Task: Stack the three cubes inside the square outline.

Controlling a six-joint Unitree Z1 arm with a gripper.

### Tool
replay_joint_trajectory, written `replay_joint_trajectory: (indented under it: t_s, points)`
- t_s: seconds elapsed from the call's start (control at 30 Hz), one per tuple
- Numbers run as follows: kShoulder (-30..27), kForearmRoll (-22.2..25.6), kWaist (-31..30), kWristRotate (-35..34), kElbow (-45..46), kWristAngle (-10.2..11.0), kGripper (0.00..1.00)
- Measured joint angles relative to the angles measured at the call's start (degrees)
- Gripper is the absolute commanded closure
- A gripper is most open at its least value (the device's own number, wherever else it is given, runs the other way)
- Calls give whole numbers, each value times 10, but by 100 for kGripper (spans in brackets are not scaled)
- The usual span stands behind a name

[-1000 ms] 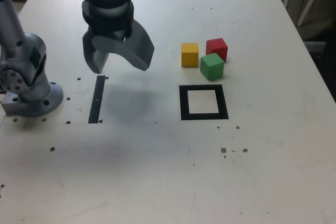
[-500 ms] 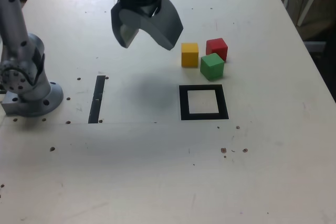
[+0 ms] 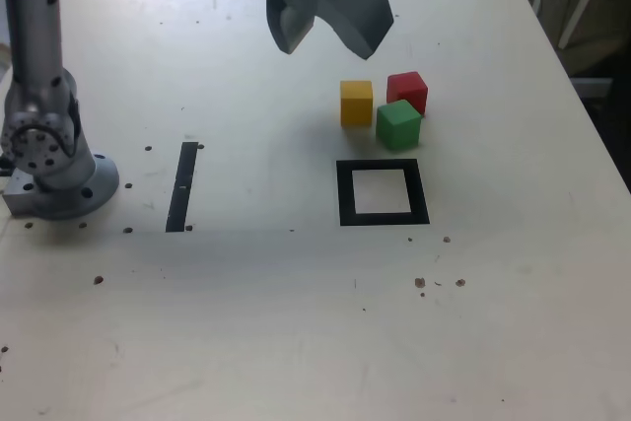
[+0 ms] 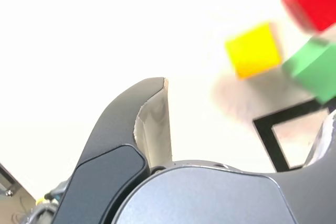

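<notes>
The smooth grey gripper (image 3: pixel 323 38) hangs wide open, empty, above the matte table (image 3: pixel 296 322), left of three blocky cubes (image 3: pixel 387 105) in the exterior view

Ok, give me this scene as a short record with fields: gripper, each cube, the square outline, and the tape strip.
gripper: open, empty, above the table, apart from the cubes
yellow cube: on the table, outside the outline
red cube: behind the green one, unstacked
green cube: nearest the outline, outside it
square outline: nothing inside
tape strip: on the exterior view's left
</notes>
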Motion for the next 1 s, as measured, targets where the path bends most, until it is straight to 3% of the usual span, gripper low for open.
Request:
replay_joint_trajectory:
  t_s: [0.27,0.63,1.0]
  points:
    - [66,8,31,51,-81,8,1]
    - [171,24,48,100,-186,40,1]
    - [201,22,48,153,-215,46,1]
